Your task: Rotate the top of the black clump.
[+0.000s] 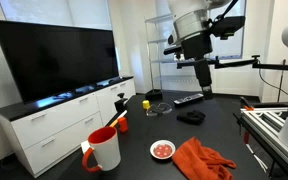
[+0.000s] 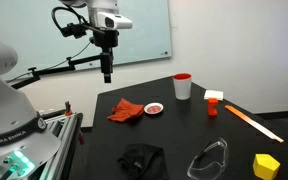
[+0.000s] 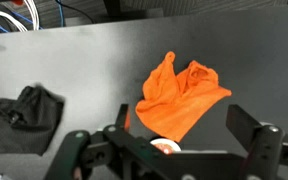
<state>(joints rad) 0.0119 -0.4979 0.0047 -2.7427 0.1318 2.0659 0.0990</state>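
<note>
Black clump (image 1: 120,104) is seen upright at the edge of the dark table (image 1: 229,128) nearest the white cabinet (image 1: 54,128), a yellowish bit showing at its foot and a small red object (image 1: 122,124) just beside it. The gripper (image 1: 205,89) is held high above the table, well apart from it, with the jaws spread wide and nothing between them; in the wrist view the gripper (image 3: 171,152) is framed over an orange cloth (image 3: 179,95) and a lump of black fabric (image 3: 26,115). A red-and-white mug (image 1: 104,150), a small dish (image 1: 163,150) and a black remote (image 1: 187,99) are spread across the tabletop. A yellow block (image 2: 267,165) and clear glasses (image 2: 209,158) are shown near the front edge in an exterior view.
</note>
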